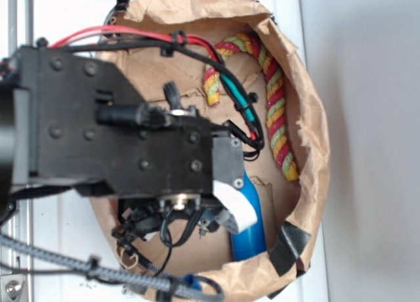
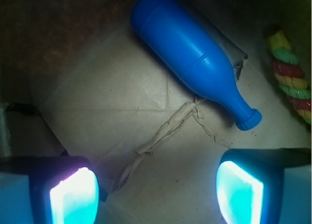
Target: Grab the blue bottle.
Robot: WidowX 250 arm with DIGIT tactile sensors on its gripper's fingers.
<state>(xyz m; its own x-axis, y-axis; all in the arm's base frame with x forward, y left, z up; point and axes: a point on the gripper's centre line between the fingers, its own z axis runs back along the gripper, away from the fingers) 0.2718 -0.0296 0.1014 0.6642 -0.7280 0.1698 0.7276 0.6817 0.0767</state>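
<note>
Where the wrist view is closest, the two glowing cyan-padded fingers (image 2: 73, 197) of the black gripper (image 2: 156, 195) are seen spread wide apart with nothing between them; beneath them lies the creased brown paper floor (image 2: 112, 87) of a bag, crossed by a flat twisted paper handle cord (image 2: 165, 129). Beyond the fingers, well clear of both pads, the small smooth bright-blue plastic bottle (image 2: 192, 53) is seen lying on its side, its flared lip directed toward the right-hand finger and its broad base directed away; no contact with the gripper is shown. At the right edge of that view, near the bottle's neck but apart from it, one end of the red, yellow and green twisted rope (image 2: 292, 83) is visible.

In the exterior view the black arm body (image 1: 118, 131), with red and black cables, is seen hanging over the rolled-down brown paper bag (image 1: 308, 118); the bottle (image 1: 252, 230) is partly hidden beneath the arm, near the bag's lower wall; the rope (image 1: 275, 105) is curved along the bag's far inner wall. The bag is set on a white surface (image 1: 289, 6), and a pale grey area (image 1: 374, 144) is seen beside it.
</note>
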